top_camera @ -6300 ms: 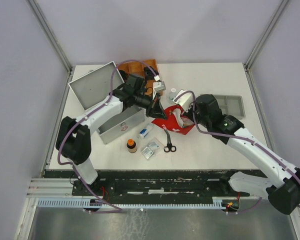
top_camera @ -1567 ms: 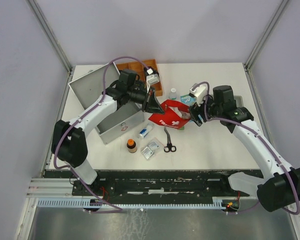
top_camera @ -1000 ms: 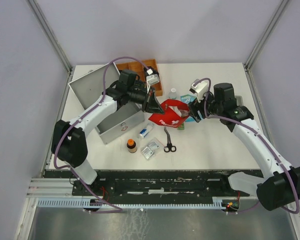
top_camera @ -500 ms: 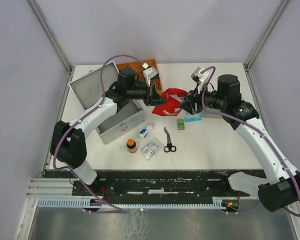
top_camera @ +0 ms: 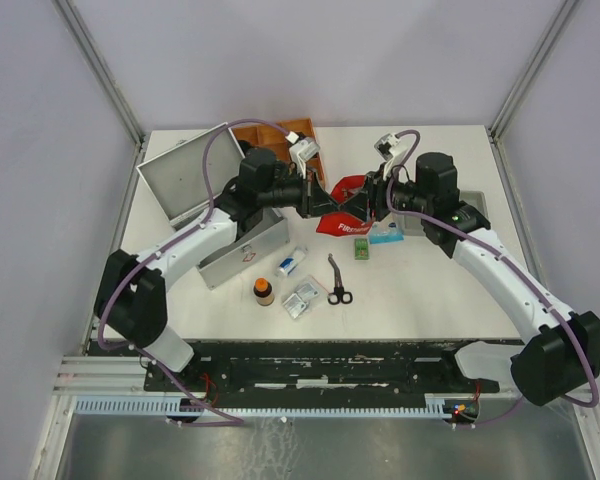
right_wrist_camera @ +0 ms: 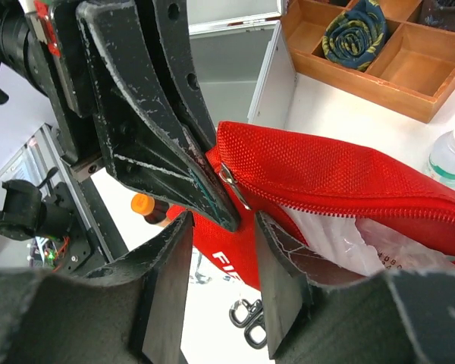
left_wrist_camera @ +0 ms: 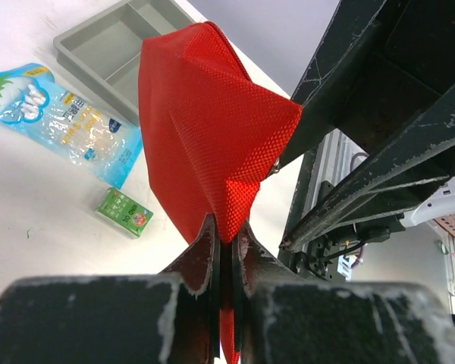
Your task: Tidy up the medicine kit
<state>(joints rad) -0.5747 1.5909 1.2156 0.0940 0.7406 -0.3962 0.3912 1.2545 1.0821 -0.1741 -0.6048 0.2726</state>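
Red pouch: a red mesh-fabric zip pouch (top_camera: 342, 205) with white lettering hangs above the middle of the table, between the two grippers. A clear plastic packet shows through its open zip.
Left gripper: the left gripper (left_wrist_camera: 226, 227) has its jaws pinched tight on a lower fold of the pouch.
Right gripper: the right gripper (right_wrist_camera: 224, 224) has its jaws about half apart. One finger stands on each side of the pouch's end by the metal zip pull (right_wrist_camera: 233, 184), right at the left gripper's tips. Whether its pads press the fabric cannot be told.
Medicine kit: the silver-grey aluminium box case (top_camera: 248, 250) sits on the left half of the table, under the left arm. Its hinged lid (top_camera: 180, 175) stands open toward the far left, and a small red mark shows on the near wall.
Wooden tray: a brown wooden compartment tray (top_camera: 280, 133) sits at the far edge, just beyond the case, with a rolled blue-and-yellow item (right_wrist_camera: 354, 34) in one compartment.
Grey tray: a shallow grey plastic tray (left_wrist_camera: 110, 45) lies to the right of the pouch.
Under the pouch: a blue-and-white plastic packet (left_wrist_camera: 61, 121) and a small green box (left_wrist_camera: 123, 212) lie near each other on the table.
Near side: black-handled scissors (top_camera: 338, 282), a brown bottle with an orange cap (top_camera: 264, 291), blister packs (top_camera: 301, 298) and a small white-and-blue box (top_camera: 291, 262) lie on the table.
Far side: a clear bottle with a white cap (right_wrist_camera: 449, 163) stands beyond the pouch.
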